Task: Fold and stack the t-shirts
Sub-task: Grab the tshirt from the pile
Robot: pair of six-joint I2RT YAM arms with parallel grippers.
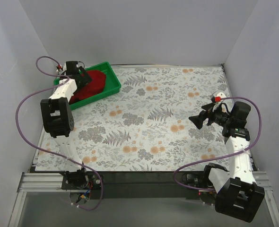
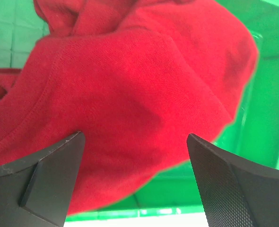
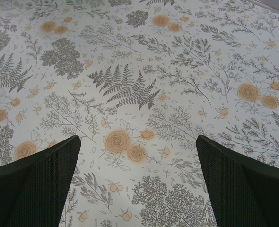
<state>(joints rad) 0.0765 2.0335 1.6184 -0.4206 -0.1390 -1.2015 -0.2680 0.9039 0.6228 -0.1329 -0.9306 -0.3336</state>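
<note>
Garment location: the dark red t-shirt lies bunched in a heap inside the green tray at the far left corner of the counter; it fills most of the tray and one edge spills toward the tray's near left end; no fold is made, so the task is judged to be at its very start.

Left end effector: poised directly over the heap, jaws spread wide with nothing between them; the left wrist view shows red fabric filling the gap just beyond the tips, a hemmed edge crossing from lower left to upper right; whether the tips touch the cloth cannot be told.

Right end effector: jaws fully apart, empty, hanging over bare floral counter on the right side, well apart from the tray; its wrist view shows no cloth at all.

Governing relation: the shirt sits straight ahead of and beneath the left end effector, while the right stands across the whole width of the counter from it; the left arm is plainly the nearer. The heap's long axis runs along the tray's length, near left to far right in the top view.

Judgement: the coming pick falls to the left arm; a pinch on the raised ridge of fabric would lift the shirt out toward the open counter for spreading.
</note>
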